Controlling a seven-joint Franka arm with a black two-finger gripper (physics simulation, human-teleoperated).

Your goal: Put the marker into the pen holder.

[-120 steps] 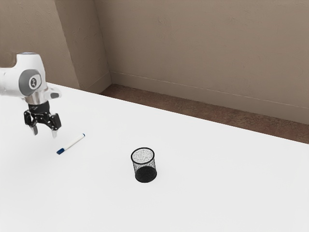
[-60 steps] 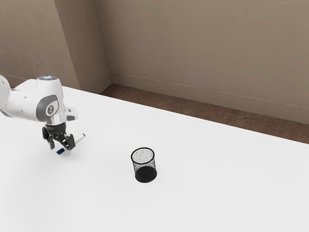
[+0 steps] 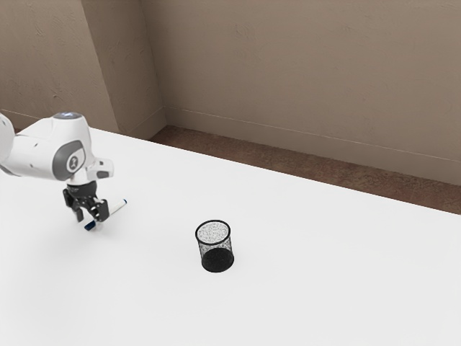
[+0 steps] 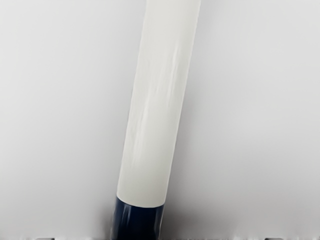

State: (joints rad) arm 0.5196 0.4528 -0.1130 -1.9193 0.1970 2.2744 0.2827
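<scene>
On the worktop [image 3: 302, 259]: marker [image 3: 119, 208] lying flat, blue-capped end beneath the claw [image 3: 89, 222]. Claw open, fingers well apart on either side of the marker, nothing gripped. Mesh pen holder [image 3: 217, 262] upright, near the exterior view's middle, well apart from marker.

In the exterior view, the gripper [image 3: 89, 223] is hiding a stretch of the marker [image 3: 118, 207], two o'clock from its blue cap [image 3: 90, 225]. The arm [image 3: 32, 155] is running out of that view at nine o'clock, the table [image 3: 302, 288] at six. The wrist view's borders are cutting off both marker ends.
</scene>
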